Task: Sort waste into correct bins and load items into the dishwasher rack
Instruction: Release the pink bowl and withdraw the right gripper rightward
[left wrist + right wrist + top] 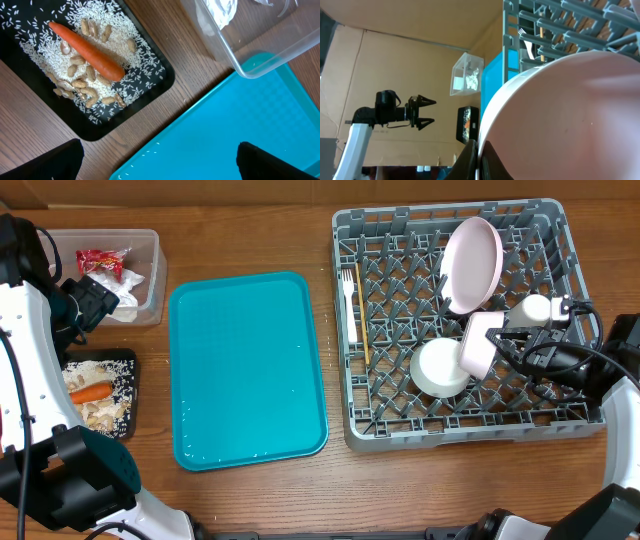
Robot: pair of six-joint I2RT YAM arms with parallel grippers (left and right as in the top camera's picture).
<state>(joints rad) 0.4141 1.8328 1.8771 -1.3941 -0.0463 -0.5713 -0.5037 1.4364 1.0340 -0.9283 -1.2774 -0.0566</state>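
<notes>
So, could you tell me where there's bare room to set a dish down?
The teal tray is bare. In the rack, the front-left grid, between the fork and the white bowl, is free. Its right half is crowded: plate, cup and the right gripper shut on the pinkish bowl.

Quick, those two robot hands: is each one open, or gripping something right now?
Left hand: open, holding nothing.
Right hand: closed on the rim of the pinkish bowl.

No readable text, labels or numbers anywhere, red wrapper [102, 260] print too blurred
</notes>
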